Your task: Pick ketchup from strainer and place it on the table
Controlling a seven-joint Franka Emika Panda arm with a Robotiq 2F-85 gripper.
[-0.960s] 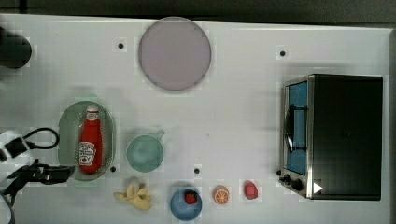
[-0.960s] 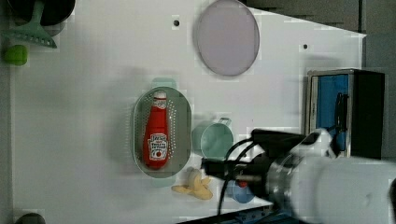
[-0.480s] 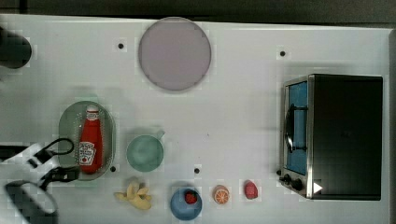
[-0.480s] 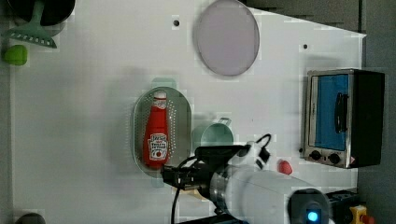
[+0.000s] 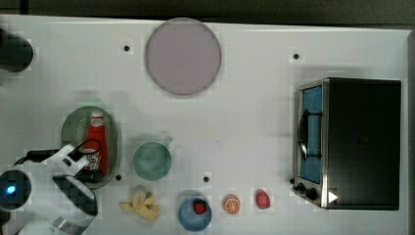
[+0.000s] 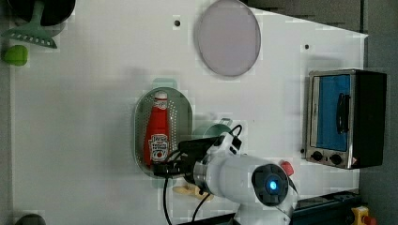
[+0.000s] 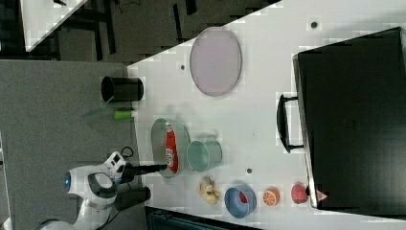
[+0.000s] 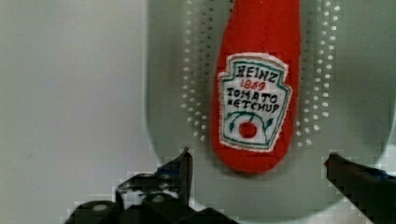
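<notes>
Ketchup [image 8: 254, 93] lies flat on its back in the strainer [image 8: 173, 84], label up, its cap toward the far end of the basket and its broad base toward the arm. The pale green strainer sits on the white desk [image 5: 244, 127], just beside the round green cup [image 5: 152, 160] in the top view. Lying lengthwise along the oval, the bottle offers its narrow width across the basket, which is likely why the tool [image 8: 259, 172] comes down from above, over the base end. Its fingers [image 8: 184, 165] are spread wide, one on each side of the bottle's base, with clear gaps to the red body; they hold nothing. In the left view the tool [image 6: 162, 168] hangs over the strainer's near rim. Judging from this, the grasp is not yet made: the fingers need to travel further down to the bottle before closing.
</notes>
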